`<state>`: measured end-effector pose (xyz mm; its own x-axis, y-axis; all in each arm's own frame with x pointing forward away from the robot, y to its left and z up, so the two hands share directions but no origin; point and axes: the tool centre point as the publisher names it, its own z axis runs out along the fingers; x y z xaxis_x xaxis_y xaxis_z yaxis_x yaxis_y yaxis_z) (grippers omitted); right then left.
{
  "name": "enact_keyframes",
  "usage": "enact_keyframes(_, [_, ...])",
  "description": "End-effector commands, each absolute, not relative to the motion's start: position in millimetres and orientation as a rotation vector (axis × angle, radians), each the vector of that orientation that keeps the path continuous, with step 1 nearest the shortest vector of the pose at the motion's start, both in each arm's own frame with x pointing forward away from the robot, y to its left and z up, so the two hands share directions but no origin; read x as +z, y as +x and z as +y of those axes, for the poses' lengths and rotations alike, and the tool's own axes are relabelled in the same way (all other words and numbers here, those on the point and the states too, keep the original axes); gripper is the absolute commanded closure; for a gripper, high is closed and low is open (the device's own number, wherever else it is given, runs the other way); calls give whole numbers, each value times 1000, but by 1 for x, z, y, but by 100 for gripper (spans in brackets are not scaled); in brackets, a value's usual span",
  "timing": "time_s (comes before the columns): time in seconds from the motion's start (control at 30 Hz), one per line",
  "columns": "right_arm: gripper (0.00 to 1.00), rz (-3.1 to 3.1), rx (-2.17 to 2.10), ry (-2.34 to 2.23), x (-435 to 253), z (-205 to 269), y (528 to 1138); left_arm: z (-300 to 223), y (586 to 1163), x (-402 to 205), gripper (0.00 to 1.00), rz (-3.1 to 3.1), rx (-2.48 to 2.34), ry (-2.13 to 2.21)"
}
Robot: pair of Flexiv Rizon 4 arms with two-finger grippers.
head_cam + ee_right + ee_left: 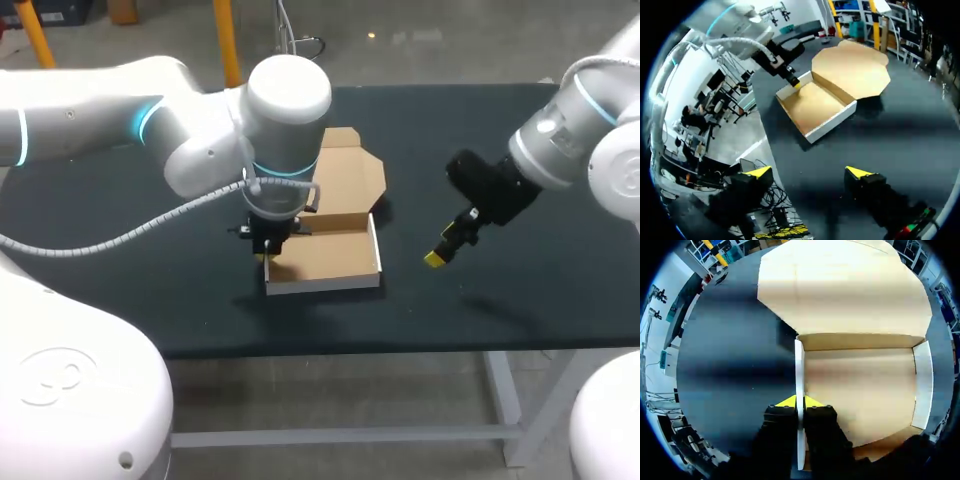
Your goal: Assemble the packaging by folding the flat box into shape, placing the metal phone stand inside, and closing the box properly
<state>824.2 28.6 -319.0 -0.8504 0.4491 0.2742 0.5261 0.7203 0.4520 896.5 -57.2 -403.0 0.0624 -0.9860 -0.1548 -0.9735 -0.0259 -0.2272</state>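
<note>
step in hand, by my reading: squaring up the box's left wall. the left gripper (268, 248), centre-left of the head frame, is closed on that wall (799, 370), one yellow tip on each face. to do it well: keep the pinch light, hold the wall upright, and avoid creasing the card or dragging the box across the table (520, 290). the box (325, 255) sits mid-frame: brown inside, white outside, shallow, walls standing, lid (345, 175) open flat behind it, nothing inside. no phone stand in view. the right gripper (438, 257), centre-right, hangs open above the table, well apart from the box.
</note>
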Motion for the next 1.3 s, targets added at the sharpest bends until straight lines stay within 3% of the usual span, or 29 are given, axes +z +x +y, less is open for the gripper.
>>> enact_keyframes(0.03, [0,-2778,-857,-715,-312,17,814,-56,895,-405,100,1956,-41,-2053])
enact_keyframes(1.3, [0,-2882,-953,-538,-303,1,792,-39,893,-402,100,2035,-34,-1910])
